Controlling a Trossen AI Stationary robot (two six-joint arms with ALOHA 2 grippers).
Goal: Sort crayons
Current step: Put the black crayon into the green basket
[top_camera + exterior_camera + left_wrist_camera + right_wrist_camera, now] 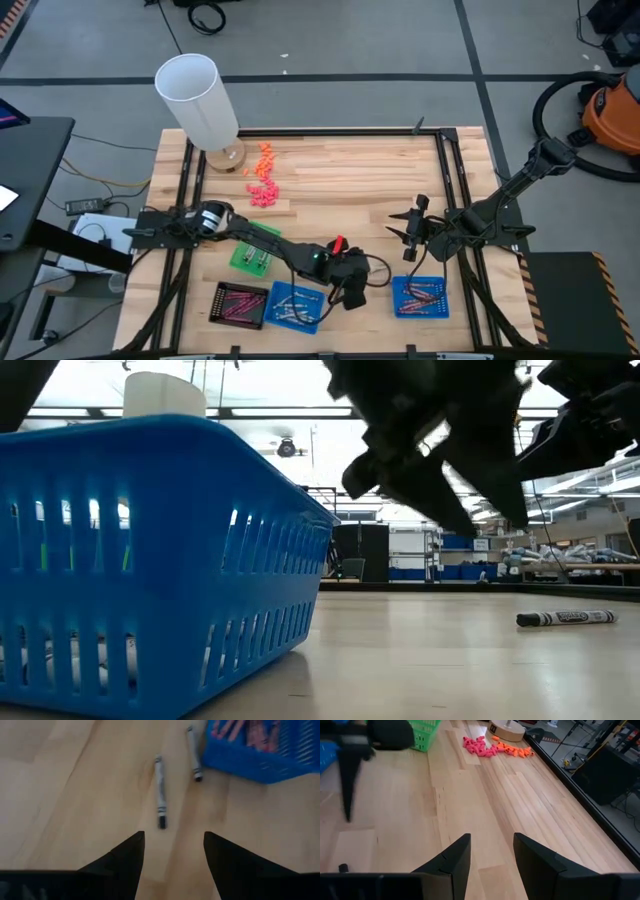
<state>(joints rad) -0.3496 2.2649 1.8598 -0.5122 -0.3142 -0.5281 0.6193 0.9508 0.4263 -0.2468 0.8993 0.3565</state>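
Two silvery-grey crayons (160, 790) (194, 752) lie flat on the bare wood. My left gripper (172, 845) hovers open and empty above the table, just short of the nearer crayon; in the high view it (352, 296) is between the two blue trays. The right blue tray (260, 755) (420, 297) holds pinkish-red crayons. The left blue tray (295, 305) holds greyish crayons, and a dark tray (240, 305) holds maroon ones. My right gripper (490, 850) (405, 230) is open and empty over the table's middle right. One crayon (565, 618) lies on the table in the low view.
A green tray (255, 255) sits under my left arm. Pink chunky bits (262, 193) and orange ones (265, 155) lie at the far middle beside a white cylinder (200, 100) on a wooden base. A black frame (450, 200) runs along the table's edges.
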